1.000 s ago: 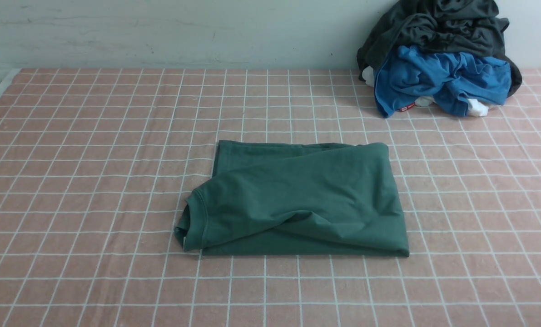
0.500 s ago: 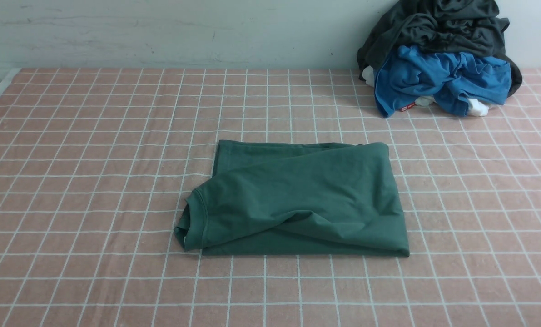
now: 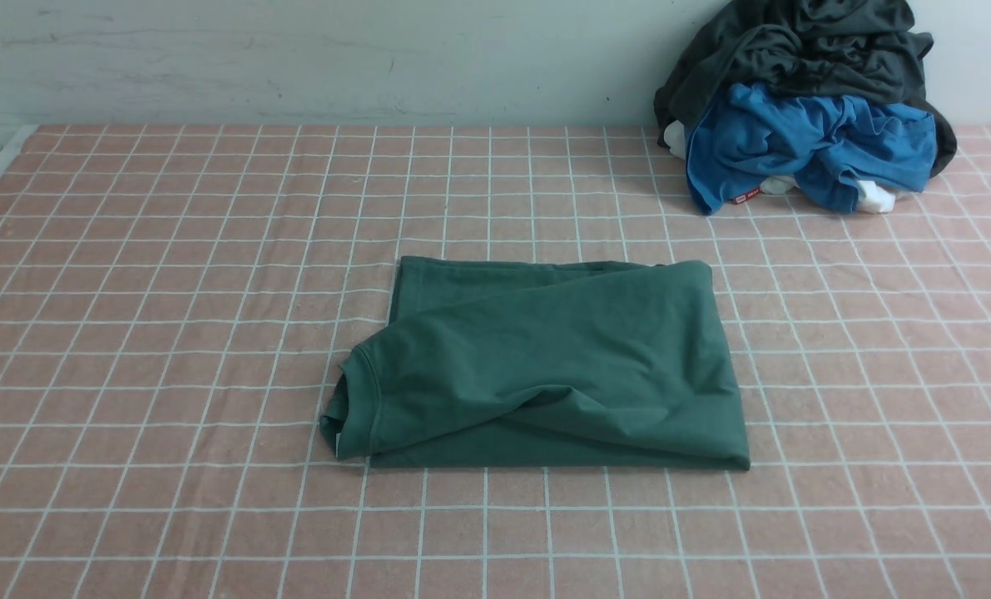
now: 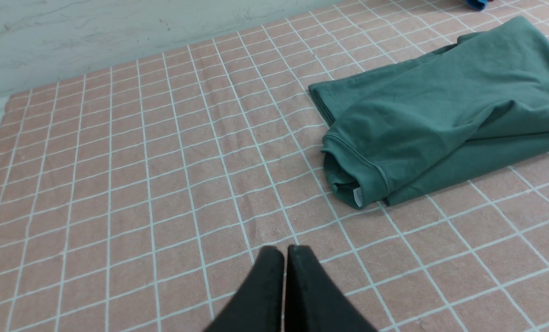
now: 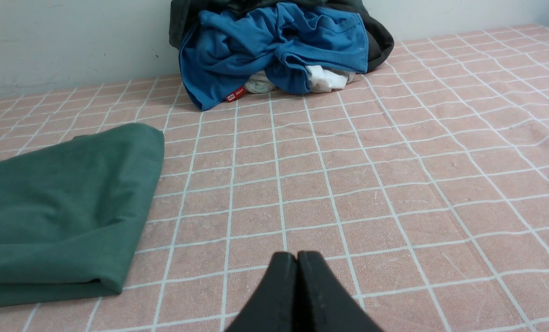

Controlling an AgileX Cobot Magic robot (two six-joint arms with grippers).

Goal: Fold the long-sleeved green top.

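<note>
Green top (image 3: 545,366): folded flat on the pink checked cloth (image 3: 170,333) — well apart from the clothes pile (image 3: 803,108).
Left gripper (image 4: 285,251): jaws together, empty — near the top's neck.
Right gripper (image 5: 297,256): jaws together, empty, beside the top.

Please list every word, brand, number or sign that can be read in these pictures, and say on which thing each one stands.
None can be read.
Red tag on the blue garment: white print, too small to read.
White label at the neck of the green long-sleeved top: no legible text.
</note>
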